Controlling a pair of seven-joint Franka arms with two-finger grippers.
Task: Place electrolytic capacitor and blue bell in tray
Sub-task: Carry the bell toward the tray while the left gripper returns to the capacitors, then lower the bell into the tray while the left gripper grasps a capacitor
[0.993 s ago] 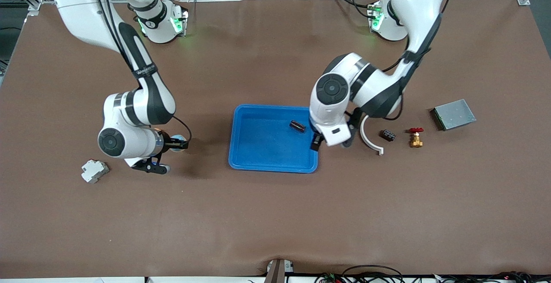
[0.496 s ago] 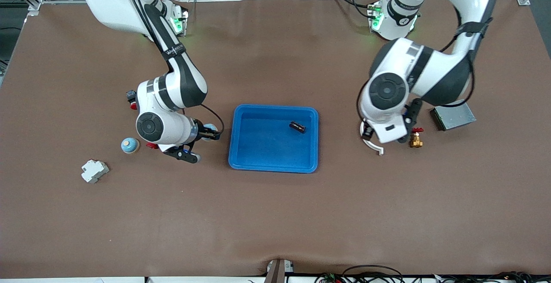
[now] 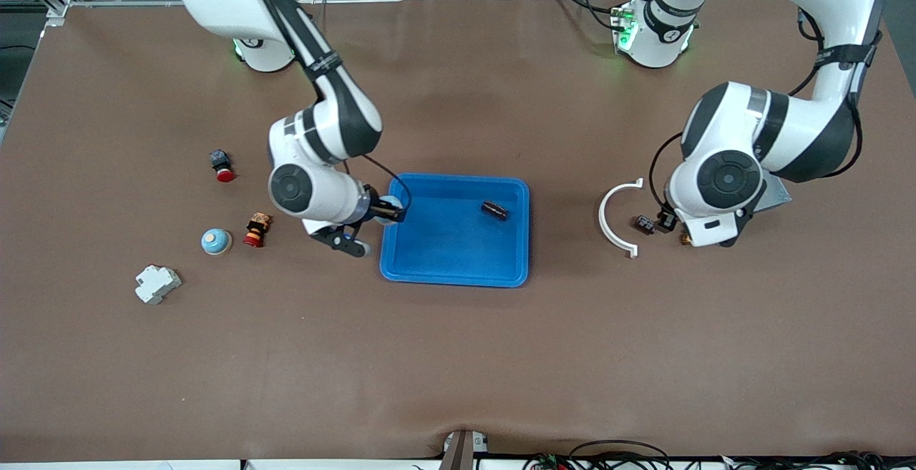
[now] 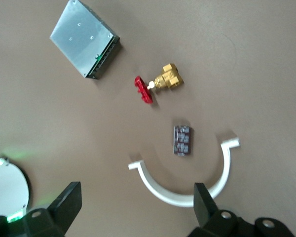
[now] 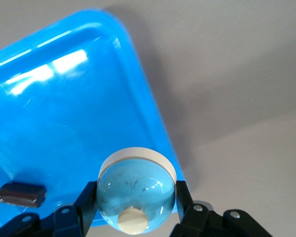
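The blue tray (image 3: 444, 245) lies mid-table; its rim also shows in the right wrist view (image 5: 138, 84). A dark electrolytic capacitor (image 3: 494, 210) lies in the tray and shows in the right wrist view (image 5: 20, 194). My right gripper (image 3: 391, 210) is shut on a light-blue bell (image 5: 136, 187) with a white base, over the tray's rim at the right arm's end. My left gripper (image 3: 695, 233) is open and empty (image 4: 135, 205), over the table beside a white arc (image 3: 617, 218). A second dark capacitor (image 4: 182, 140) lies inside that arc.
A brass valve with a red handle (image 4: 160, 83) and a grey metal box (image 4: 85, 38) lie toward the left arm's end. Toward the right arm's end are another blue bell (image 3: 215, 242), a small figure (image 3: 255, 230), a red button (image 3: 222, 166) and a white breaker (image 3: 157, 283).
My right arm has carried the bell from the right arm's end of the table to the tray's rim. My left arm has swung away from the tray, past the white arc.
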